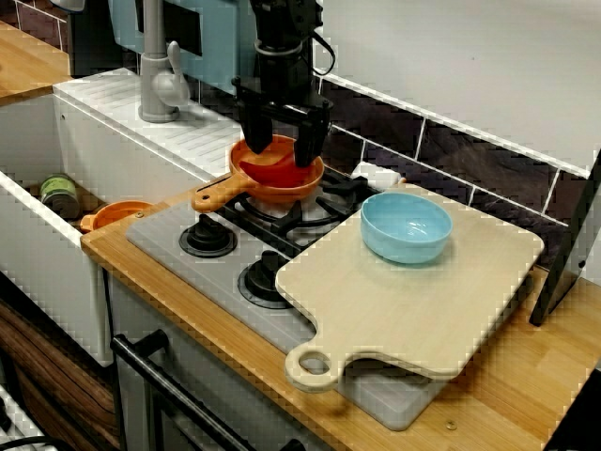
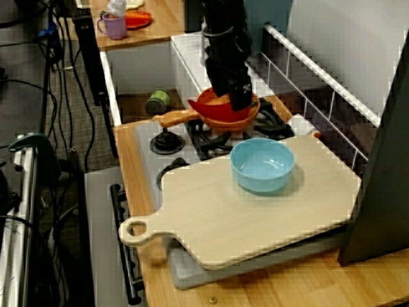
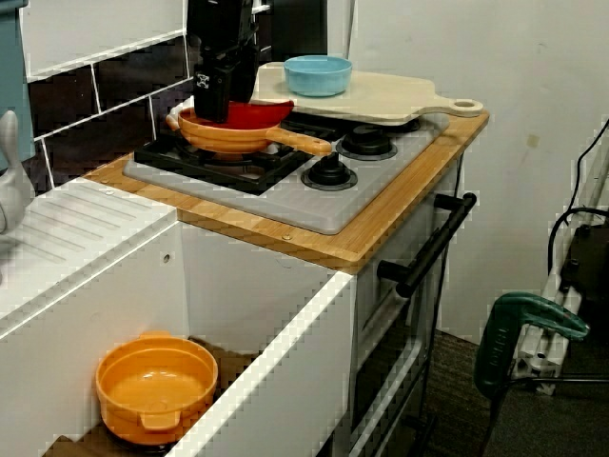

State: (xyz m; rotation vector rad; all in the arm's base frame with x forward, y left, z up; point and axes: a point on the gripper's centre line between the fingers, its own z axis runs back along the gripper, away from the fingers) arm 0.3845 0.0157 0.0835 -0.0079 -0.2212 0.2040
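My pincer [image 1: 280, 155] is hanging straight down over the back burner with the fingers spread wide, not clamped on anything. Both tips reach down around the red chili pepper, which sits inside the orange pan [image 1: 291, 194]. From the view at the front I can't tell if the tips actually touch it. In the view from the sink side the red chili pepper pokes out past the pan's rim, a bit tilted.

The rest, left to right: the white sink [image 1: 42, 272] has a green can [image 1: 58, 194] and an orange bowl [image 1: 117, 214] down in it, with the grey faucet [image 1: 157, 80] behind. Next is the grey stove [image 1: 169, 249], with the pan's handle pointing left over it. Then a pale cutting board [image 1: 404, 305] covers the stove's right half, with a light blue bowl [image 1: 406, 225] on it, well apart from me. A wooden counter [image 1: 512, 399] runs underneath and there are dark tiles [image 1: 470, 160] behind.
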